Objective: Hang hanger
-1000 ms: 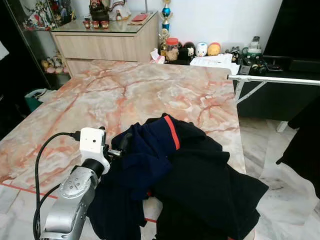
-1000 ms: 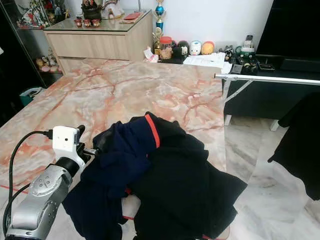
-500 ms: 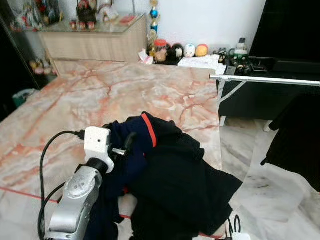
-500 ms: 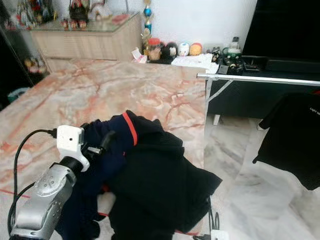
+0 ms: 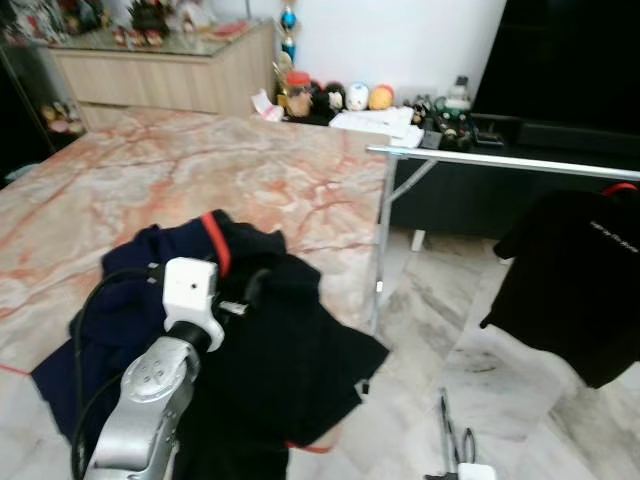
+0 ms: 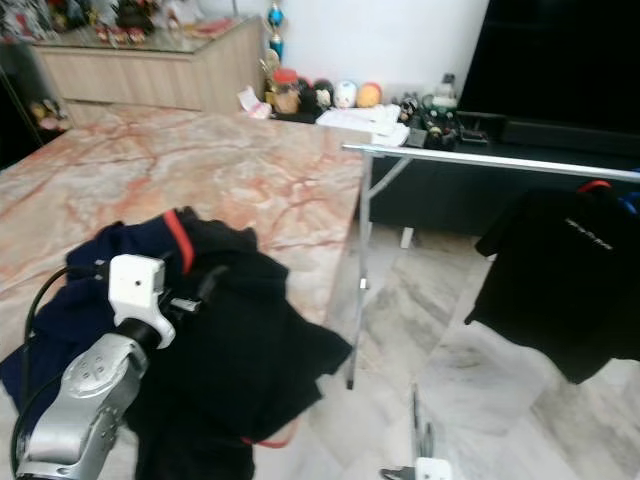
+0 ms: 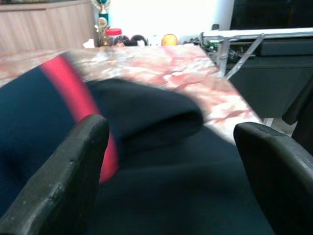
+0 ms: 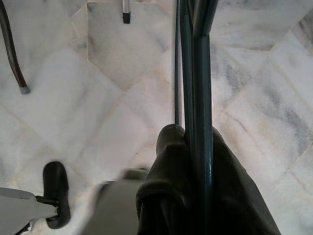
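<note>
Marble-topped table (image 5: 150,170) stood beside a metal clothes rail (image 5: 500,162), with a black T-shirt (image 5: 575,285) hanging on it.
Left gripper (image 7: 171,161) hovered, fingers wide apart, over the heap of dark clothes (image 5: 270,350) (one with a red stripe) at the table's corner; right gripper (image 8: 195,161) was clamped on a dark green hanger (image 8: 201,88) low above the pale marble floor (image 8: 88,112).
</note>
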Tool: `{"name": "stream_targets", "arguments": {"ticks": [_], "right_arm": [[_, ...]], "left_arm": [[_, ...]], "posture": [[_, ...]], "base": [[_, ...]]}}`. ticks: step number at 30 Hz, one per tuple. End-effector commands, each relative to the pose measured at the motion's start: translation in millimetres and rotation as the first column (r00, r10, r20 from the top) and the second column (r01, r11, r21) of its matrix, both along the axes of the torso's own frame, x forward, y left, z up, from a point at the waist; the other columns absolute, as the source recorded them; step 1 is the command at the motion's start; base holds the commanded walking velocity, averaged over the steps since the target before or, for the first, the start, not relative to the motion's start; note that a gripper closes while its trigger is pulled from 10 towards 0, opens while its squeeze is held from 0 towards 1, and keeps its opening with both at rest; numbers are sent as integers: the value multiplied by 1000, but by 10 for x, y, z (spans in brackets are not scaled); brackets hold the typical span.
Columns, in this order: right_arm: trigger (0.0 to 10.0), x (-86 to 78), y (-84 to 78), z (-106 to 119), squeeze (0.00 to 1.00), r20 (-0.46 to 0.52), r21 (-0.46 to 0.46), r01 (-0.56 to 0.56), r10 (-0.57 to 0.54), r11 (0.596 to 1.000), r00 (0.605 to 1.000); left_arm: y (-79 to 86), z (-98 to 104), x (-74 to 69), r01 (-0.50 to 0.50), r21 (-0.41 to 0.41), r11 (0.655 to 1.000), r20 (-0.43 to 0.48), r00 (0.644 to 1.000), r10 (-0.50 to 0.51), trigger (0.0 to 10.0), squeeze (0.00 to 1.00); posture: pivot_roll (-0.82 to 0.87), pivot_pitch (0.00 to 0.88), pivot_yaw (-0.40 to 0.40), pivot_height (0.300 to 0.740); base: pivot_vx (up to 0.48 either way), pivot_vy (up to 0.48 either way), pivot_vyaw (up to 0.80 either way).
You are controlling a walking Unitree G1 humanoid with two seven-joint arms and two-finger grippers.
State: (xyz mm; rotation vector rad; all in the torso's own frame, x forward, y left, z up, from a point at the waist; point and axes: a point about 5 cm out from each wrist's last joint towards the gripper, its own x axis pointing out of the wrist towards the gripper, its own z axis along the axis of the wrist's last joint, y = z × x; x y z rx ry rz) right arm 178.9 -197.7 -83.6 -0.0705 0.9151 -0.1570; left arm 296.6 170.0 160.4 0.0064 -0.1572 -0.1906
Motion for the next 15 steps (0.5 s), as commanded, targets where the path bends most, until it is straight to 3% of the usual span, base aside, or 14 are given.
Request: {"name": "stream_targets", "arguments": {"ticks": [1, 11, 15], "right_arm": [[10000, -20, -59, 0, 0, -4, -12, 18, -18, 1000, 1000], [10000, -23, -60, 2, 0, 12, 1, 55, -55, 998, 998], [10000, -24, -60, 1, 0, 14, 9, 68, -68, 998, 998]], "left_arm": [[-19, 3, -3, 4, 6, 1000, 2, 1000, -4, 10000, 0], [-45, -1, -3, 16, 11, 1000, 2, 1000, -16, 10000, 0], [-49, -2, 1, 16, 10, 1000, 2, 1000, -16, 10000, 0]], "posture": [[92, 65, 44, 740], [90, 65, 45, 740], [91, 64, 44, 740]], "base": [[0, -469, 0], [0, -466, 0], [0, -465, -650]]}}
